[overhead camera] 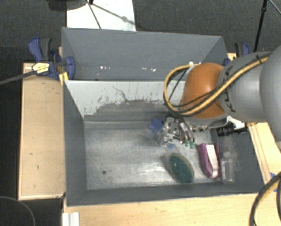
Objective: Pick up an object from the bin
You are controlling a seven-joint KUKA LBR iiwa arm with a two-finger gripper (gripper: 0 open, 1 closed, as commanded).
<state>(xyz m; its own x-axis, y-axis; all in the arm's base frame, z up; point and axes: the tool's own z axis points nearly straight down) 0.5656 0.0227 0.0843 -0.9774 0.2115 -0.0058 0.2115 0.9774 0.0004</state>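
My gripper (171,138) hangs low over the right half of the bin floor, under the orange wrist cover. A small blue thing (155,125) lies right at its left side, touching or nearly touching the metal body. Just below the gripper lies a dark green oval brush (181,168), flat on the floor. To the right of that sits a purple and white bottle-like thing (208,160), and beside it a clear plastic thing (227,166) against the right wall.
The arm with its yellow and black cables comes in from the right and covers the bin's upper right corner. The left half of the bin floor is bare scratched metal.
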